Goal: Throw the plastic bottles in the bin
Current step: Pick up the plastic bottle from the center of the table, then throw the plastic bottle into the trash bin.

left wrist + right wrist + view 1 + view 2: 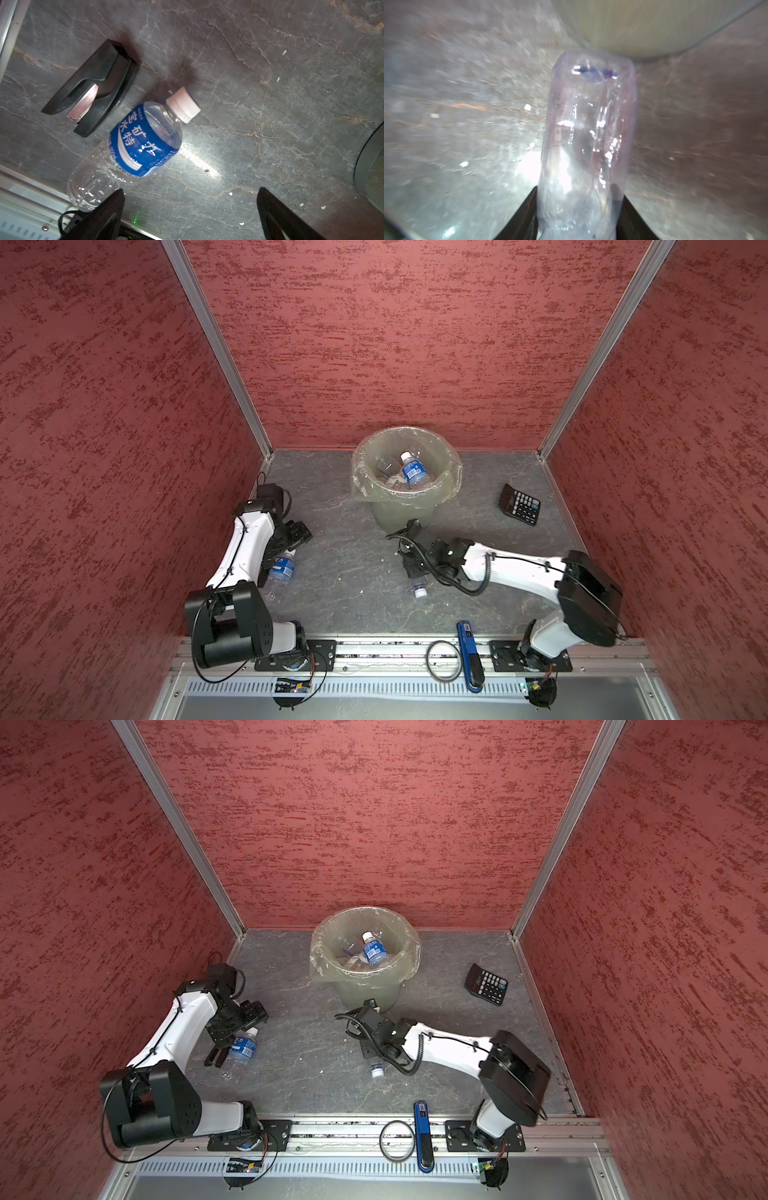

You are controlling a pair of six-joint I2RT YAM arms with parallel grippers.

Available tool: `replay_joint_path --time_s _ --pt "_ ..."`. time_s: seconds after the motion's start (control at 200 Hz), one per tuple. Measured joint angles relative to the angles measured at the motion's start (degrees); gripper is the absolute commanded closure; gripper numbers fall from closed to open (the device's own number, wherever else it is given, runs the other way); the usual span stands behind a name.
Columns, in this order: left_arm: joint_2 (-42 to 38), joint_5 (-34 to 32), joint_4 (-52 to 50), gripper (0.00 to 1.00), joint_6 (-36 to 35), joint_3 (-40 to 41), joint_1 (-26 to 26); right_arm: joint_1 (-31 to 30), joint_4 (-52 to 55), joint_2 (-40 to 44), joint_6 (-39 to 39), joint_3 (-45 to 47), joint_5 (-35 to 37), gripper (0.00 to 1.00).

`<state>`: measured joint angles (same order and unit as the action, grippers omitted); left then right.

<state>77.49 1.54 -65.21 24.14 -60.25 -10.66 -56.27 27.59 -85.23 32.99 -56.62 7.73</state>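
Right claw (579, 191) grips a clear bottle (589, 135) — left claw (191, 190) wide — over grey veined slab (353, 564), red walls (395, 344).

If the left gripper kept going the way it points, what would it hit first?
Most likely the bare table: the left gripper is open and its gap frames only stone. The bottle lies just aside, its base by one finger, so that finger might graze it; depth is unclear.

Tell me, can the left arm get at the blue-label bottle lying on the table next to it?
Probably yes. The left pincer hangs open close over the blue-label bottle, with nothing lying on top of it. The black stapler sits beside the bottle's neck end and might crowd one finger.
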Motion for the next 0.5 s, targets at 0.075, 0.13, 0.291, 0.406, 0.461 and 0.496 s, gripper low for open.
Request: replay_joint_path --time_s 0.075,0.13,0.291,0.406,0.461,0.496 --pt "-1.11 1.36 0.66 0.00 0.02 1.05 0.00 -0.61 1.20 6.88 -0.31 0.20 0.96 0.48" --pt "-2.16 2.23 0.94 0.01 0.04 1.66 0.00 -1.36 2.21 11.47 -0.70 0.20 1.70 0.47" --pt "-4.74 3.19 1.22 0.01 0.11 2.14 0.00 -3.48 6.99 21.59 -1.88 -0.63 3.72 0.48" --pt "-4.83 3.13 1.18 0.00 0.11 2.14 0.00 -3.91 11.78 24.41 -2.69 -4.92 5.95 0.47" --pt "-4.87 3.15 1.20 0.01 0.11 2.14 0.00 -3.91 13.31 24.61 -3.30 -7.78 7.34 0.47" --pt "-4.94 3.28 1.20 0.00 0.09 2.14 0.00 -3.93 13.94 24.65 -3.63 -9.66 8.33 0.47"
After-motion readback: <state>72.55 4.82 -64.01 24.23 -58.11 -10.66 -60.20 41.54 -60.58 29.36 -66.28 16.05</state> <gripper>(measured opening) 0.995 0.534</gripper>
